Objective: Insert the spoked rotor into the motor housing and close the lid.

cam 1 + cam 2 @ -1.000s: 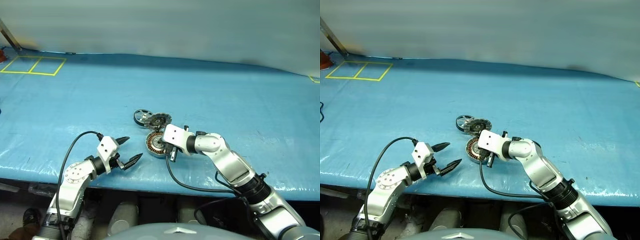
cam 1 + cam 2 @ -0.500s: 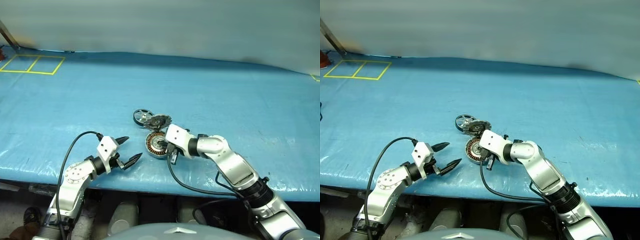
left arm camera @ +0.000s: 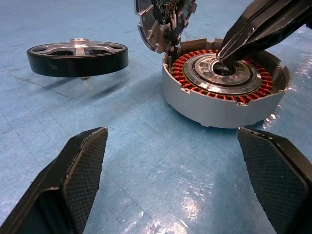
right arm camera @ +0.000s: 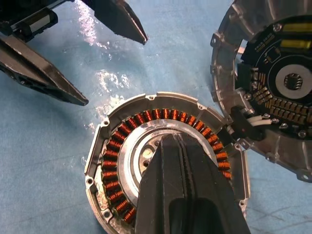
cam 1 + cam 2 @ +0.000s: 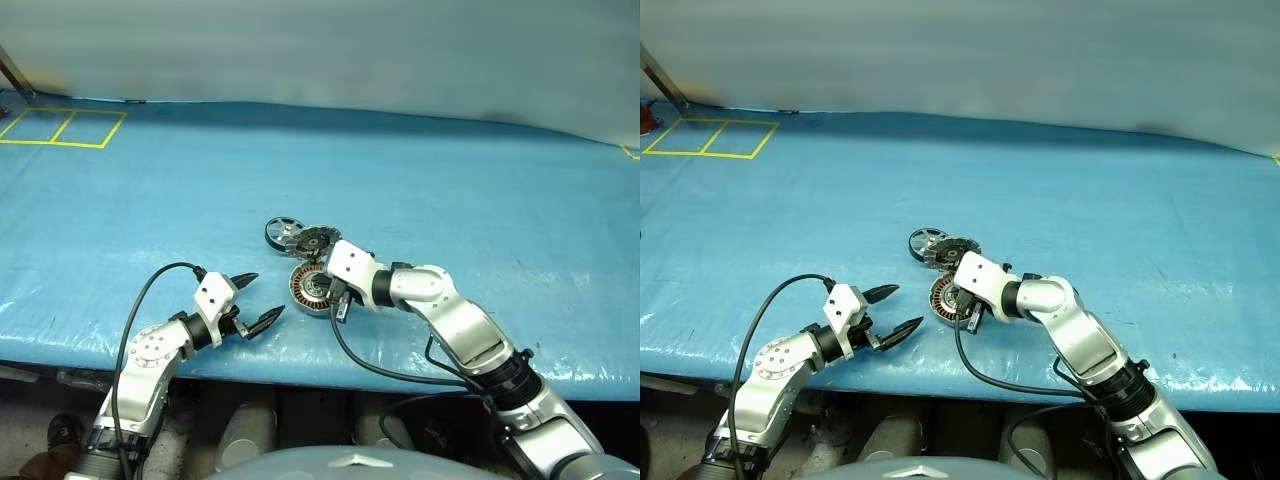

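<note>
The spoked rotor [image 3: 78, 53] is seen flat on the blue table cover [image 5: 480, 210], at the far left of the small cluster of parts and well apart from both grippers. Just to its right, the lid [image 4: 273, 97] is propped on edge, tilted, with its circuit-board face turned toward the near side and its lower edge touching the far rim of the motor housing [image 3: 224, 92]. The motor housing is set on the cover just near of the lid, open side up, with the ring of copper windings exposed around a silver centre. The right gripper [image 4: 183, 146] is held over that centre with its two black fingers pressed together and nothing between them; the tips are seen at the middle of the housing, though contact cannot be told. Compared with a second ago, the right wrist is seen slightly higher and a little more to the left over the housing, while the rotor, lid and housing lie as they did. The left gripper [image 5: 258, 300] is unchanged: it is kept spread wide and empty, to the near left of the housing, pointing toward it.
</note>
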